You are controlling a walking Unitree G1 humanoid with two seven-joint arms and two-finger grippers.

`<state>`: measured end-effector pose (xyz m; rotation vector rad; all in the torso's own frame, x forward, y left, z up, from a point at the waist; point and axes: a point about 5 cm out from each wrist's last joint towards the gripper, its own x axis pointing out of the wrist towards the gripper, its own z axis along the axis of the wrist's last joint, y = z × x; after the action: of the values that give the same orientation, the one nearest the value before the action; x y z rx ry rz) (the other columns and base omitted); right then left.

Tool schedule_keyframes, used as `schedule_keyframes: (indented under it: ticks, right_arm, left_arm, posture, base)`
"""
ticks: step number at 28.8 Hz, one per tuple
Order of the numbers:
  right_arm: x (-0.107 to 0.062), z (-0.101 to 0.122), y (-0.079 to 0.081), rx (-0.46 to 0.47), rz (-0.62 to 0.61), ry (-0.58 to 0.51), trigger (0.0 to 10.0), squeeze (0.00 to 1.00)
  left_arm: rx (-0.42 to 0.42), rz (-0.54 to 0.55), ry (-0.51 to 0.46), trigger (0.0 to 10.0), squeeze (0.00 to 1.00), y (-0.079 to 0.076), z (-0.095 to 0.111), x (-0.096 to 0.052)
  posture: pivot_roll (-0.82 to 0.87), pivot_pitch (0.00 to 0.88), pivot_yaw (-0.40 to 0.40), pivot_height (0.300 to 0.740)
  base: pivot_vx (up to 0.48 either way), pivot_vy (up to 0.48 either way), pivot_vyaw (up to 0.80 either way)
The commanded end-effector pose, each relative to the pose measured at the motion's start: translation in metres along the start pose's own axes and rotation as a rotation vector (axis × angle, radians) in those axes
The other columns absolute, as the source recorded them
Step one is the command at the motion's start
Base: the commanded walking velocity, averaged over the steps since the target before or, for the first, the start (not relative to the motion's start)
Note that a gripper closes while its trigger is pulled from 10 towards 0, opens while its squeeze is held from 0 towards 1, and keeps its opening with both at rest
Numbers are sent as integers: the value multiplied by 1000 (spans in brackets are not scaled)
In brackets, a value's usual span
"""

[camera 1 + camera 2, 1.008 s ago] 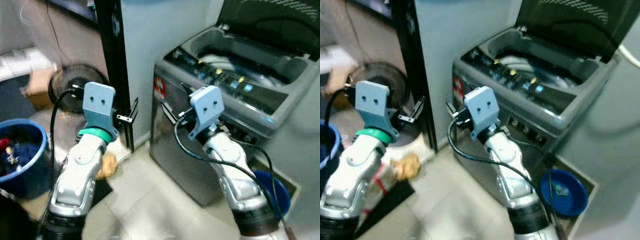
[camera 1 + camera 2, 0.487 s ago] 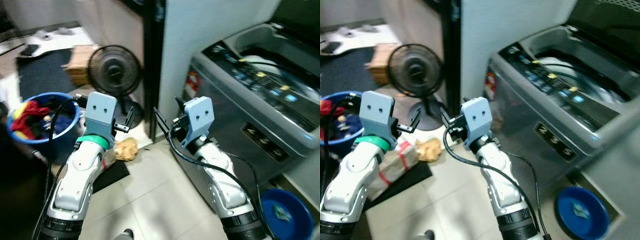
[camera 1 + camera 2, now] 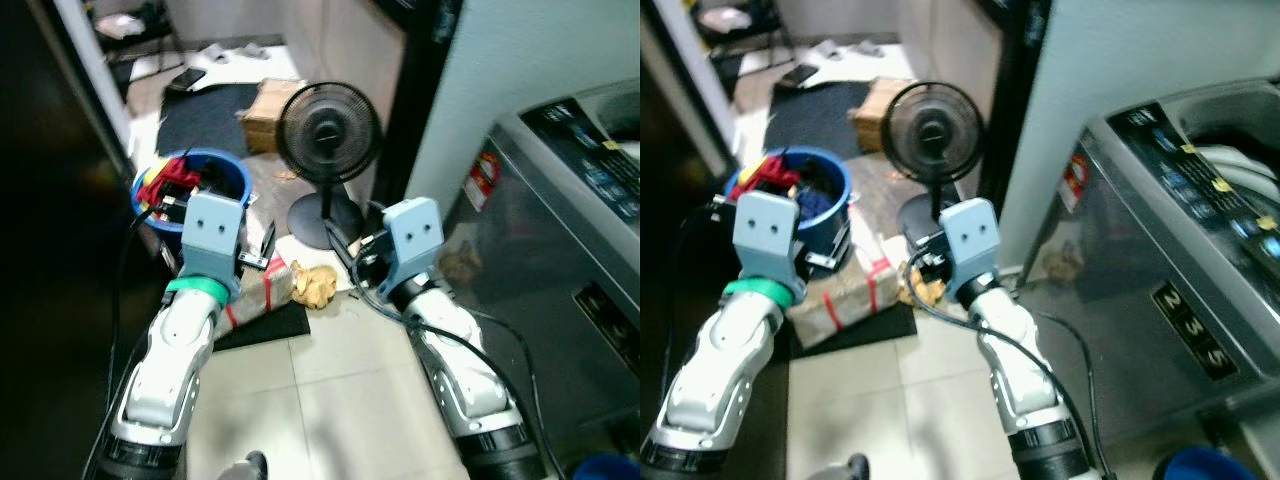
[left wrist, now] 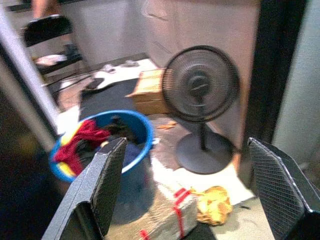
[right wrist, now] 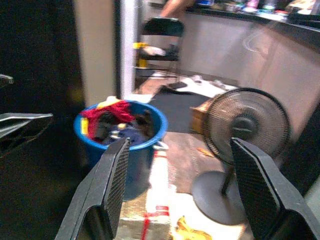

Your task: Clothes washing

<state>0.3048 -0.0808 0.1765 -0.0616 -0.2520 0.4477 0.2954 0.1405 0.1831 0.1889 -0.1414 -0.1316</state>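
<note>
Just ahead of you both the left claw (image 4: 185, 195) and the right claw (image 5: 175, 195) hang wide open and empty, and beyond them the blue laundry bucket (image 3: 215, 178) holds soft, limp clothes (image 5: 112, 117); pinch a bunched fold.

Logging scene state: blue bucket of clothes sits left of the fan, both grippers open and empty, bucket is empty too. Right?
Not quite: the blue bucket is not empty. The left wrist view shows red and dark clothes heaped in it. The rest holds: it sits left of the fan, and the left gripper and right gripper are open and empty.
</note>
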Motion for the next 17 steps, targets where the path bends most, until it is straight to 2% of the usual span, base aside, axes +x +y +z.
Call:
schedule_keyframes:
  ticks: [1,6,8,17]
  right_arm:
    - [-1,-3,1,16,1,13,10000,0]
    - [-1,-3,1,18,0,12,10000,0]
    - [-1,-3,1,29,-1,10,10000,0]
    - [-1,-1,2,51,-10,2,10000,0]
  left_arm:
    - [7,-7,17,10000,0,-3,-5,-2]
    - [6,-4,14,10000,0,-4,-5,-2]
    - [5,-3,12,10000,0,-4,-5,-1]
    - [1,-2,6,10000,0,-5,-5,-1]
  posture:
    - [21,0,-9,720]
    - [21,0,-9,720]
    - [21,0,-10,720]
    - [19,0,-10,720]
  base:
    - [0,0,788]
    - [0,0,788]
    - [356,0,753]
    - [421,0,0]
